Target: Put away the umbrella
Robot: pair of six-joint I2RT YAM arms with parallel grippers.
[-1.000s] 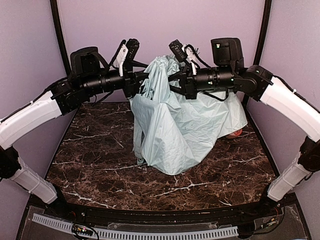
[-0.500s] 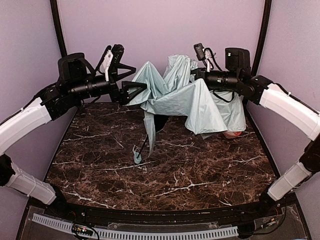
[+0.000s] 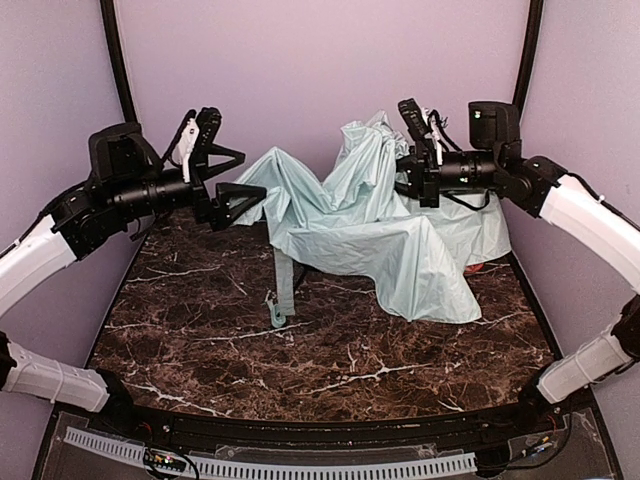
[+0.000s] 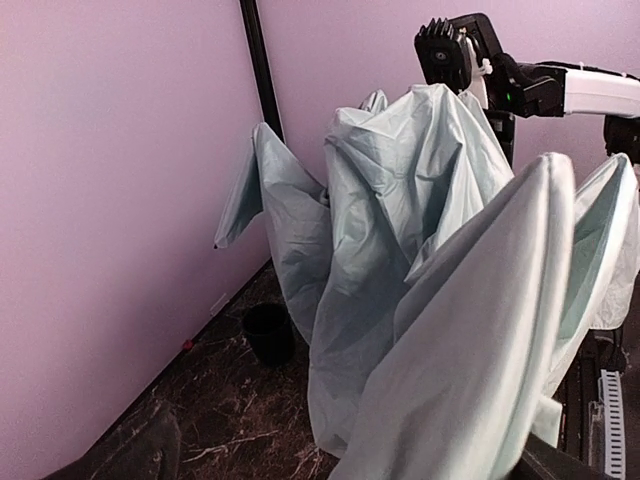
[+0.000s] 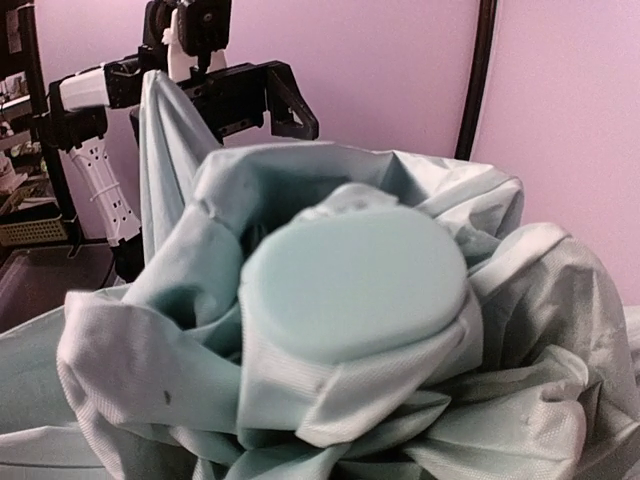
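The umbrella point(image 3: 360, 225) hangs from my right gripper above the table, its pale mint canopy crumpled and draped. Its small mint handle with strap point(image 3: 275, 316) dangles down to the marble top at centre left. My left gripper point(image 3: 238, 195) is open near the canopy's left edge. In the left wrist view the fabric point(image 4: 440, 300) hangs in front of the jaws. My right gripper point(image 3: 408, 180) holds the umbrella's top end. In the right wrist view the round mint cap point(image 5: 355, 280) and bunched fabric fill the frame and hide the fingers.
A dark cup point(image 4: 268, 333) stands by the back wall, behind the canopy. A small red thing point(image 3: 480, 266) lies under the canopy's right side. The purple walls and black corner posts point(image 3: 118, 60) stand close round the table.
Both arms have moved apart and the left one has dropped lower. The canopy, bunched between them before, is now pulled out wide, and the handle has come into view at the table.
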